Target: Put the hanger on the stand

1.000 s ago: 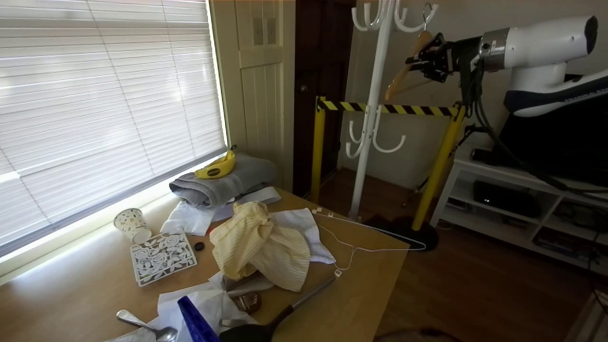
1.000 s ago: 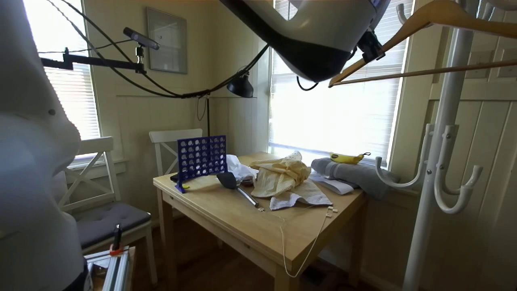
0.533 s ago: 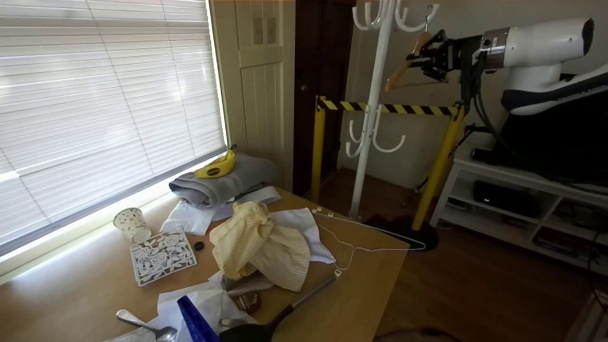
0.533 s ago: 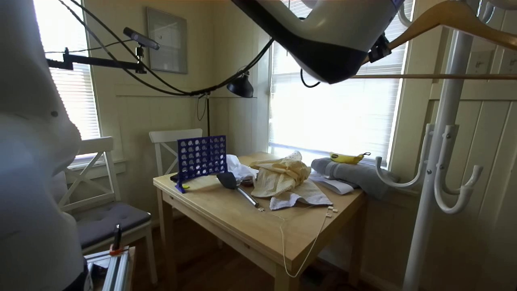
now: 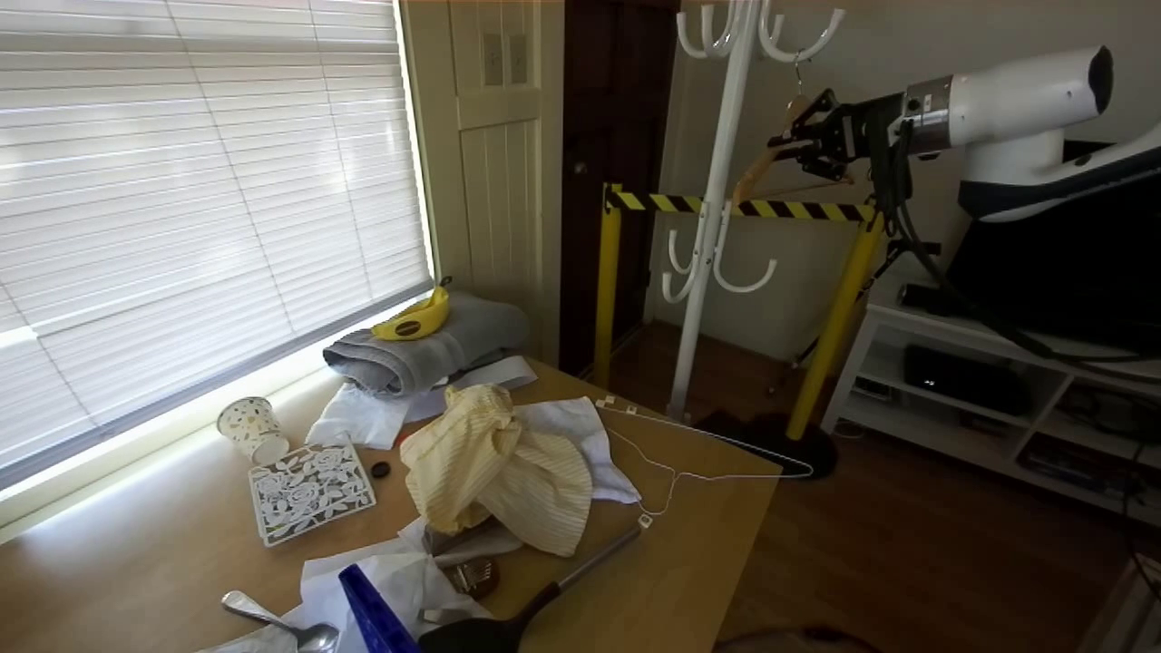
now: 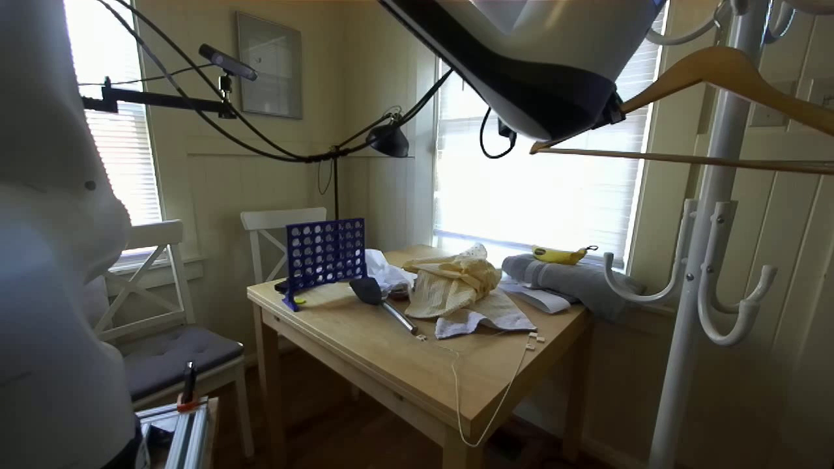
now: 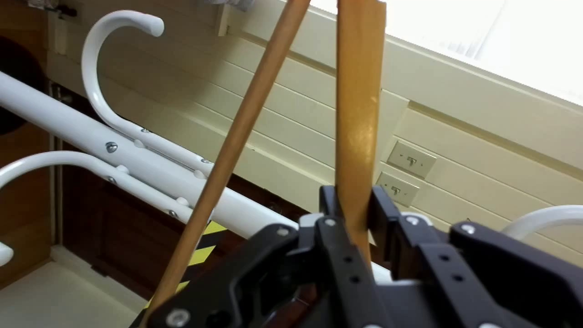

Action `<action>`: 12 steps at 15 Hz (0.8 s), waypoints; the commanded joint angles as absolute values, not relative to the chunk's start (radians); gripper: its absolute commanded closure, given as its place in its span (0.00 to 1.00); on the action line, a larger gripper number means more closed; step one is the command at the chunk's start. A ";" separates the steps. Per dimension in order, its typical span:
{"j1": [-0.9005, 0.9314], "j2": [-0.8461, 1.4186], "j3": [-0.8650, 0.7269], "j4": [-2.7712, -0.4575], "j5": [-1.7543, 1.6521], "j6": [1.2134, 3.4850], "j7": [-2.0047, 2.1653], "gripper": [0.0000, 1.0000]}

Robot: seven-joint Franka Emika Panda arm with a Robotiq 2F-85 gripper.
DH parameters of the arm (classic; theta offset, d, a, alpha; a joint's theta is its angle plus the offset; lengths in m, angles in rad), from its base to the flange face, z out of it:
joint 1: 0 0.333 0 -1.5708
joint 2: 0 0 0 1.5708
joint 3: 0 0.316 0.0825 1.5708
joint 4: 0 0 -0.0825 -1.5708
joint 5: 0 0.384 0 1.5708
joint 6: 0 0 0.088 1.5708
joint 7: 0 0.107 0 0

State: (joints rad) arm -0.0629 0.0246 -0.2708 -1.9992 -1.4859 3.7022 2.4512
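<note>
My gripper (image 5: 785, 148) is shut on one sloping arm of the tan wooden hanger (image 5: 757, 172). In the wrist view both pads of the gripper (image 7: 354, 200) press against the sides of the hanger (image 7: 360, 109). In an exterior view the hanger (image 6: 730, 65) is upright in front of the white stand (image 6: 696, 228), and the robot arm mostly hides the gripper. The hanger's wire hook (image 5: 799, 74) rises to the underside of an upper curved hook (image 5: 816, 43) of the stand (image 5: 724, 136). I cannot tell whether they touch.
A yellow-and-black striped barrier (image 5: 798, 209) stands behind the stand. The stand's mid-height hooks (image 7: 93, 77) lie below the hanger. A wooden table (image 6: 365, 345) holds cloths, a grey towel (image 6: 554, 273) and a blue game board (image 6: 326, 254). A white shelf (image 5: 943, 326) is by the arm.
The gripper and hanger have moved down and a little towards the stand's pole. The hanger's hook, earlier overlapping the upper stand hook in view, now shows mostly below it. The grip is kept.
</note>
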 commanded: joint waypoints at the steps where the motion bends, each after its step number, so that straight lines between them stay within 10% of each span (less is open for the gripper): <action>1: -0.062 0.031 -0.272 -1.952 -1.610 3.669 2.577 0.54; 9: -0.086 -0.085 -0.216 -2.145 -1.786 3.199 2.532 0.01; 12: -0.061 -0.078 -0.230 -2.174 -1.749 3.253 2.417 0.00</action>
State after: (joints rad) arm -0.0569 -0.0361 -0.2436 -2.0962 -1.8493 3.2302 2.5765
